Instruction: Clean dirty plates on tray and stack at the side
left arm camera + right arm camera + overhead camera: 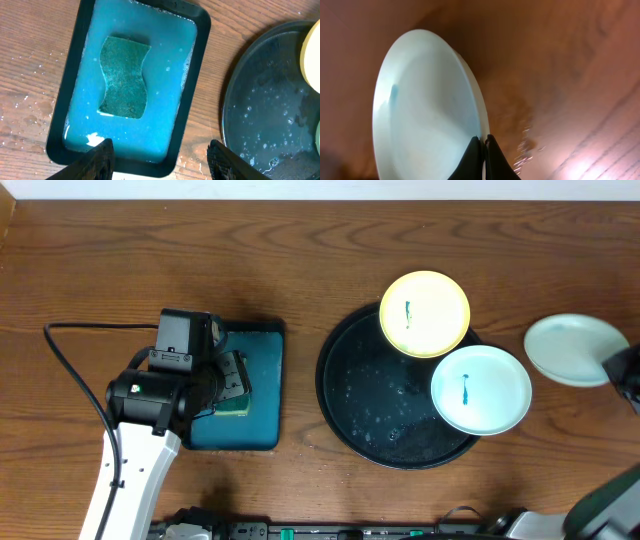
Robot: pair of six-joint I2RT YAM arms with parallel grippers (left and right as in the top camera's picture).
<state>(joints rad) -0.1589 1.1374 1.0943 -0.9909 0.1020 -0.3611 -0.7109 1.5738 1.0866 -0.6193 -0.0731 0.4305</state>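
Overhead view, left to right: the left gripper (pixel 160 150), fingers spread wide and empty, hovers above the teal tray (pixel 262 405), where a green sponge (pixel 124 77) lies in blue liquid. At centre, the black tray (pixel 355 395) carries a pale yellow plate (pixel 424 313) across its upper-right rim and a mint-blue plate (pixel 481 389) across its right rim, each smeared teal. Far right, over the bare tabletop (pixel 300 250), the right gripper (pixel 483 147) pinches the rim of a second mint-blue plate (pixel 568 348).
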